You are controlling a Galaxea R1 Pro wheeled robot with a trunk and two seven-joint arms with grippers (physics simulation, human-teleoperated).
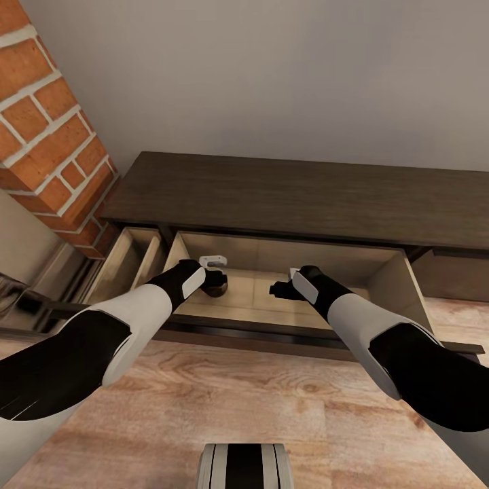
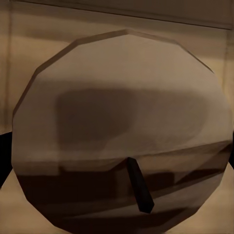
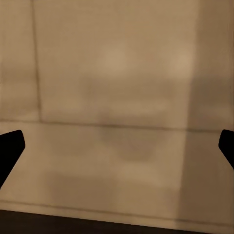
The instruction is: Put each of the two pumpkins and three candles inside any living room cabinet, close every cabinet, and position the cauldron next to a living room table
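So the candle [image 1: 217,288] is sitting inside the open drawer [image 1: 272,305] of the cabinet [image 1: 285,197], toward the drawer's back left corner, resting on the pale drawer floor. From the head camera you only get a bit of it: a rounded dark brown shape poking out just past the tip of the left arm. The left wrist camera is right on top of it [image 2: 122,131]: a wide faceted disc, greyish tan on top, shading to dark brown lower down, with a short dark wick [image 2: 139,187] sticking out at an angle.

The left end effector [image 1: 214,277] is right at the candle, and a small white part of it sits just above the candle in the head view. In the wrist view the dark fingers [image 2: 4,156] only peek in at the two sides of the frame, hugging the candle's edges. Honestly can't tell if it's clamped on or just sitting around it.

The right end effector [image 1: 280,289] hangs over the middle of the drawer, well apart from the candle, with nothing in it. Its wrist view has the two dark fingertips [image 3: 10,148] spread far apart at the frame edges, so it's released, looking at the bare light wood of the drawer floor and back wall.

The cabinet is long, low, dark brown and flat-topped, standing against a grey wall [image 1: 272,75]. A second, narrower compartment [image 1: 132,261] stands open just left of the drawer. A brick column [image 1: 47,129] rises at the cabinet's left end, and the floor [image 1: 224,401] in front is light wood planks.
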